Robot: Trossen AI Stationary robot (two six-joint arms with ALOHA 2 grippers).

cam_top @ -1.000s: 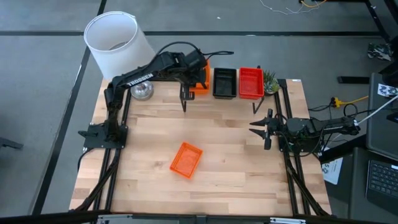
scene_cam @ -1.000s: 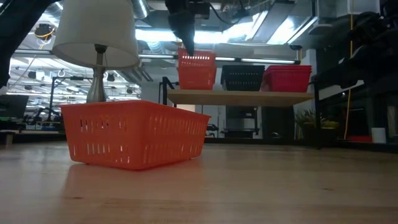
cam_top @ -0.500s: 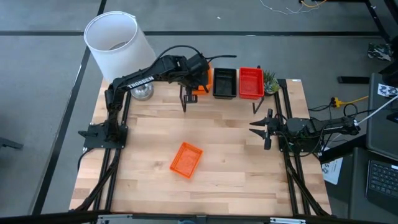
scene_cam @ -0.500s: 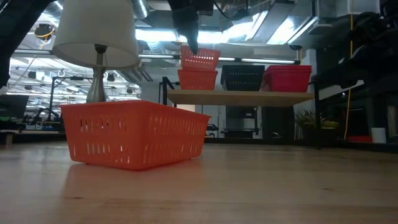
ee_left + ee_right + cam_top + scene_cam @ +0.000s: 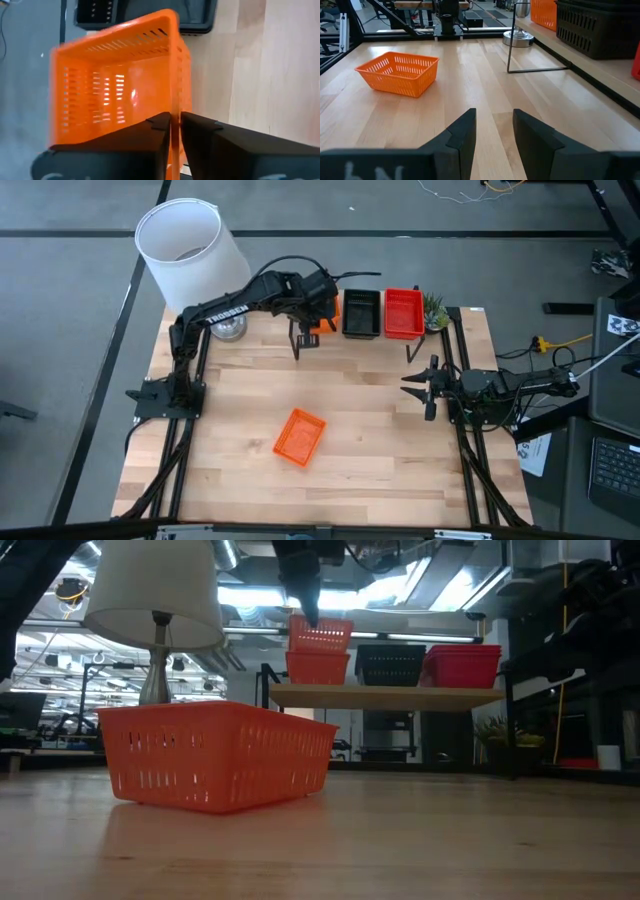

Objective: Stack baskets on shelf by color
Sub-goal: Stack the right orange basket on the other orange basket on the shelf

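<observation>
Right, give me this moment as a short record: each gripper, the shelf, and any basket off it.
left gripper: over the shelf's orange stack, fingers either side of the top orange basket's wall; that basket sits tilted
right gripper: open, waiting at the table's right side, holding nothing
shelf: orange stack, then black basket, then red basket
loose orange basket: on the table, away from the shelf

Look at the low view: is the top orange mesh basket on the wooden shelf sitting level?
No, the top orange mesh basket sits tilted.
</observation>
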